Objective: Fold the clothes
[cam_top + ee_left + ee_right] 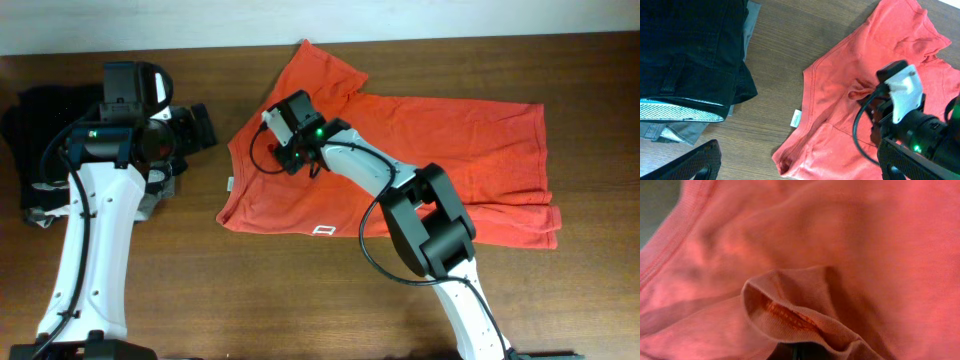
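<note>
An orange-red T-shirt is lying spread flat across the middle of a wooden table, its neck end pointing toward the left arm and its hem toward the far side. 1 sleeve is sticking out from the shirt's upper corner. A small white logo is showing at the shirt's near edge, and a white label is poking out beside the neckline seam.

The right gripper is sitting directly on the T-shirt, just inside the neck opening. Its arm is crossing over the chest of the garment to get there. The right wrist view is filling with orange cloth, and a raised ridge of the T-shirt is running down into the dark gap between the fingers. The jaws are closed on that fold, pinching it up from the surrounding fabric. The same pucker is showing in the left wrist view, right at the gripper's tip.

The left gripper is hovering off the T-shirt, just beyond its neck end, not touching the cloth. Its 2 fingers are spread wide apart and holding nothing.

A stack of folded dark garments is resting farther out on that same side of the T-shirt, apart from it.
</note>
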